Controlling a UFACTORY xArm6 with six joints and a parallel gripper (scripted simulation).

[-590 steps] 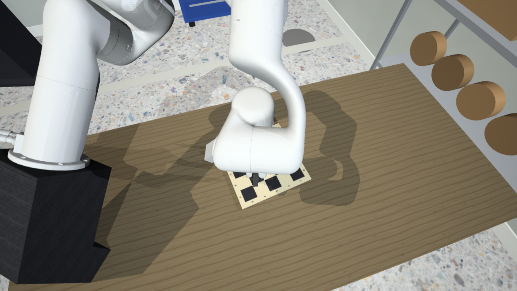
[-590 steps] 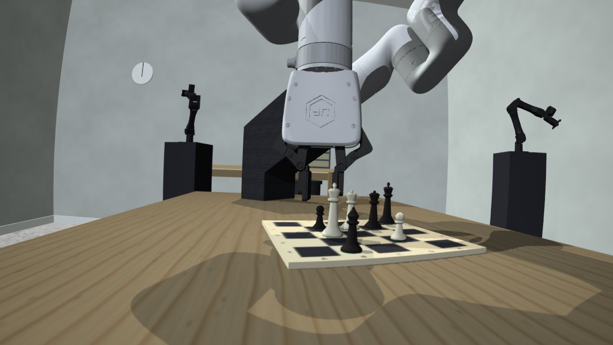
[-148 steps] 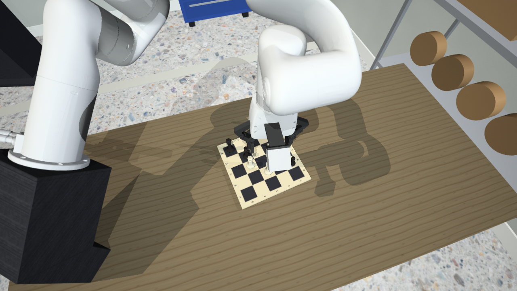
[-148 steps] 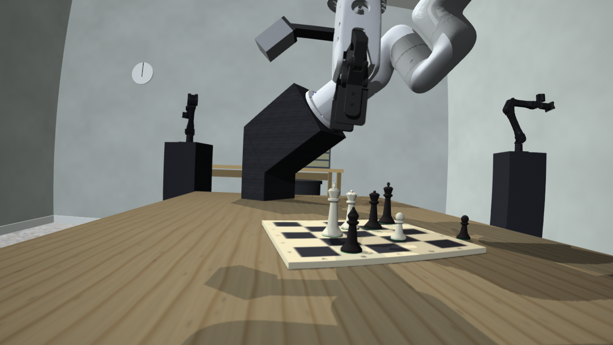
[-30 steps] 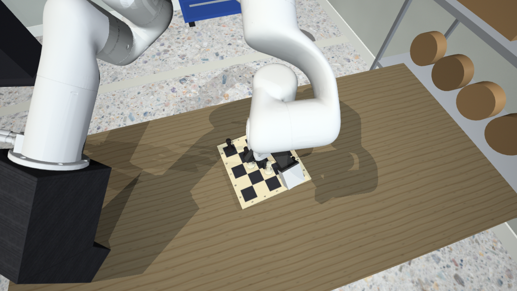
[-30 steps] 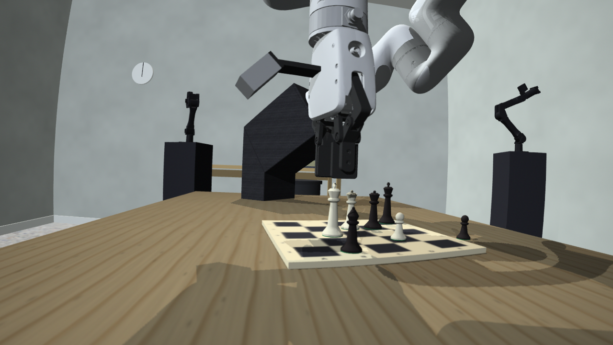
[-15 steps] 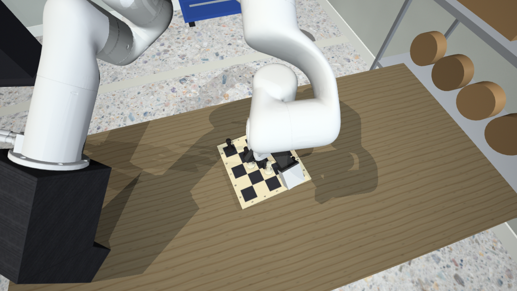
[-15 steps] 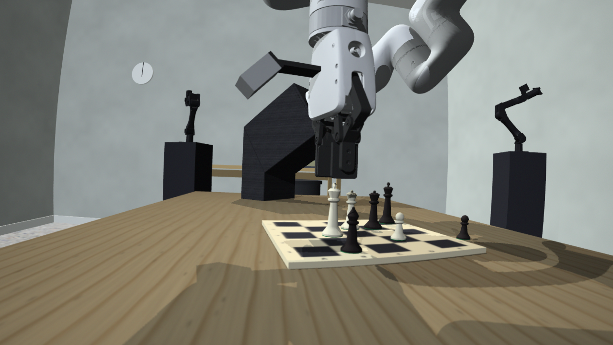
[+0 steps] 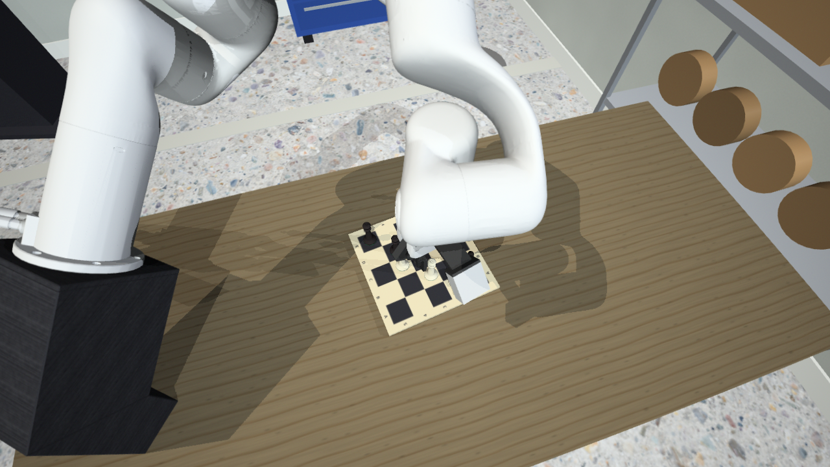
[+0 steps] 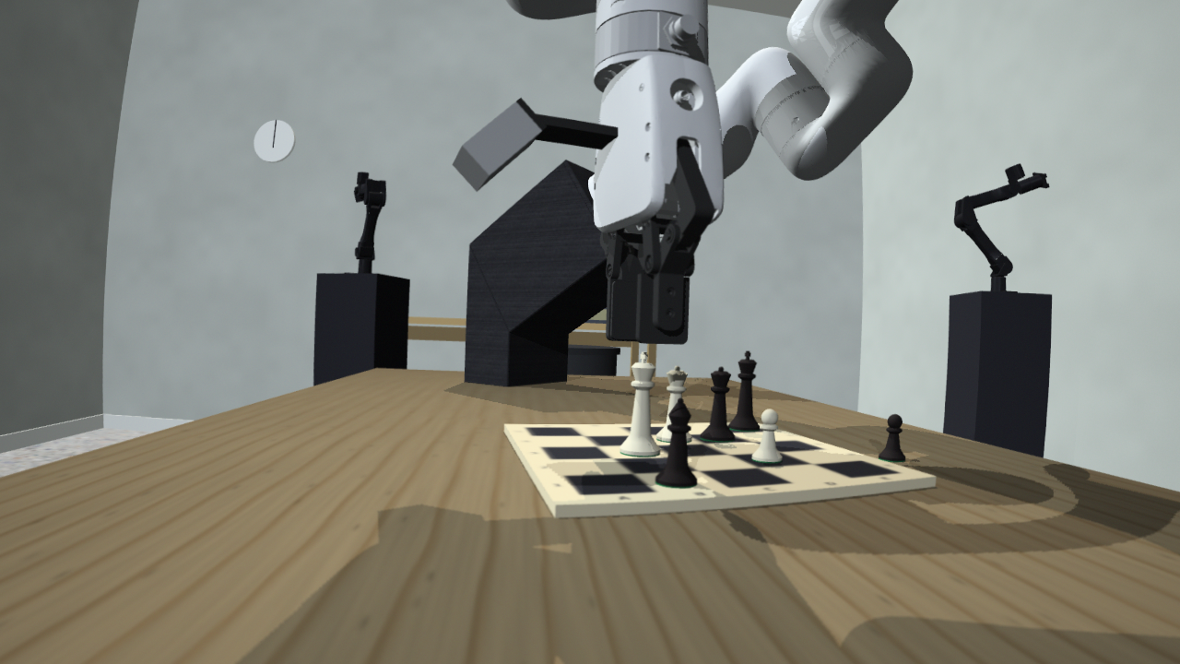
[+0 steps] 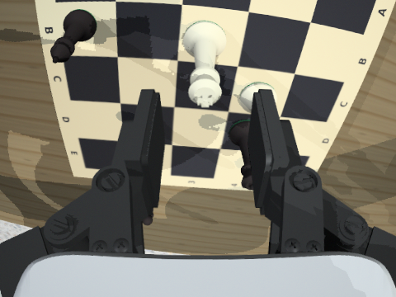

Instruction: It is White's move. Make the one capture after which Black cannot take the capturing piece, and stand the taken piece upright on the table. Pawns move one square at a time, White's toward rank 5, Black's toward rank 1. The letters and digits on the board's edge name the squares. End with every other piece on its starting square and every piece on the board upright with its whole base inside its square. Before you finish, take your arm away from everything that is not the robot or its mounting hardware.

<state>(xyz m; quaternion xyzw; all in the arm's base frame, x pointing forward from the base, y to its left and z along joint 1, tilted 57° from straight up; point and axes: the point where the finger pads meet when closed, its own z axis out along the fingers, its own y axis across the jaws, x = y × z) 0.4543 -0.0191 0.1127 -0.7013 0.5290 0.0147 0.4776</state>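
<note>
The small chessboard (image 9: pixel 406 284) (image 10: pixel 610 482) lies mid-table. My gripper (image 10: pixel 647 339) (image 11: pixel 206 115) is open and empty. It hangs just above the white king (image 9: pixel 430 270) (image 10: pixel 642 409) (image 11: pixel 204 41) on B3. The white queen (image 9: pixel 403 264) (image 10: pixel 675 387) (image 11: pixel 254 91) shows at my right fingertip. A black bishop (image 10: pixel 676 445) (image 11: pixel 77 25) stands on B1. The black queen (image 10: pixel 718 404) (image 11: pixel 242 143), black king (image 9: pixel 366 232) (image 10: pixel 745 392) and a white pawn (image 10: pixel 767 437) stand upright. A black pawn (image 10: pixel 891 437) stands upright on the table just off the board's right edge.
The wooden table (image 9: pixel 580 348) (image 10: pixel 247 495) stretches around the board. My black base block (image 9: pixel 75 348) stands at its left end. A shelf with brown cylinders (image 9: pixel 725 116) runs along the right. Two black pedestals (image 10: pixel 360 326) (image 10: pixel 997 363) stand behind.
</note>
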